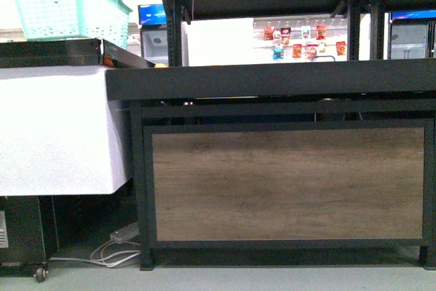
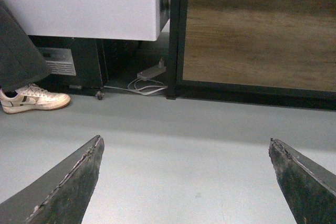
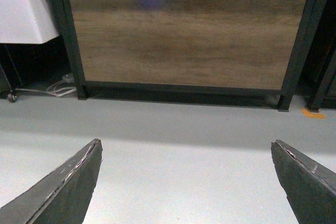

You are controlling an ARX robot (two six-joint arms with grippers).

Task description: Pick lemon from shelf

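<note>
Your left claw is spread wide. Its two dark fingers sit at the lower left and lower right corners of the left wrist view with bare grey floor between them, and it holds nothing. Your right claw is spread and empty in the same way, low over the floor.

Beyond both claws stands the shelf, filling the centre and right of the front view. Its brown wood-grain panel is framed in black. One dark deck runs across mid-frame and another overhangs at the top.

No lemon can be made out. The deck is seen edge-on, so its top is hidden. An orange speck at the deck's left end is too small to identify.

Risks, as a judgement:
- Both claws are well below the deck, so a straight lift could strike its front edge.
- The overhanging deck leaves a narrow gap to enter.
- Reaching unseen could knock the fruit away.
- The left arm is near a person's foot and floor cables.

Counts:
- two claws
- one shelf
- one panel
- no lemons seen
- one teal basket, upper left
- one white sneaker
- one power strip
</note>
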